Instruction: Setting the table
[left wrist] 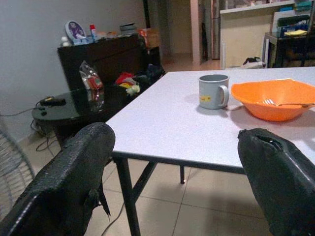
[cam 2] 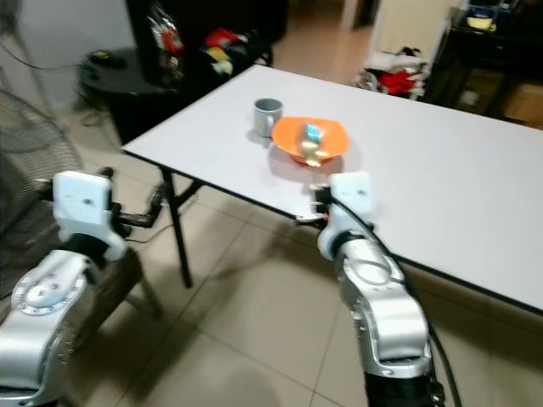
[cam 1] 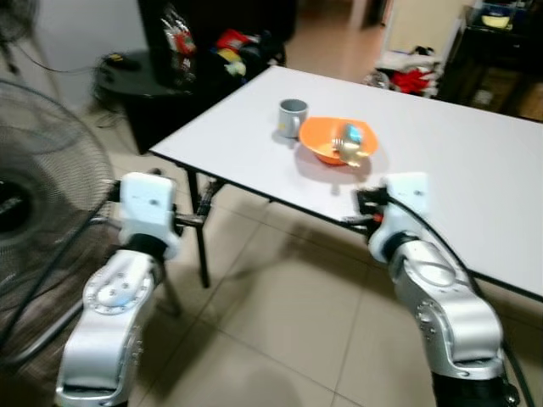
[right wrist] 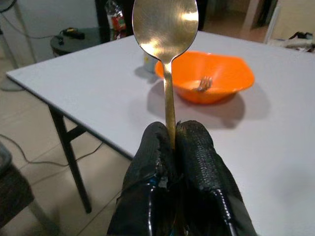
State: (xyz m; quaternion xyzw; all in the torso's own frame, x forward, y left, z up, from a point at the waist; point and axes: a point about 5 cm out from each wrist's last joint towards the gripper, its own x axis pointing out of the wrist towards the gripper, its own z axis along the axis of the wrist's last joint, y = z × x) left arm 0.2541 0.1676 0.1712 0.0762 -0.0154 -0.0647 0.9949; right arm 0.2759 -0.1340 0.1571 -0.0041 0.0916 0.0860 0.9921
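Observation:
A white table [cam 1: 441, 170] carries a grey mug [cam 1: 293, 116] and, right beside it, an orange bowl [cam 1: 327, 140] with a fork [right wrist: 203, 83] lying in it. My right gripper [right wrist: 172, 133] hovers at the table's near edge just before the bowl. It is shut on the handle of a gold spoon [right wrist: 165, 22], which points up toward the bowl. My left gripper [left wrist: 174, 132] is open with nothing between its fingers [left wrist: 74, 182]. It is held off the table's left corner, well above the tabletop, and faces the mug [left wrist: 213, 91] and the bowl [left wrist: 273, 98].
A standing fan [cam 1: 34, 195] is close on the left. Beyond the table's far left corner are a black round side table [cam 1: 127, 72] and a dark cabinet with clutter. The table's folding leg [cam 1: 202, 246] stands near my left arm. Red items [cam 1: 413, 78] lie on the floor beyond.

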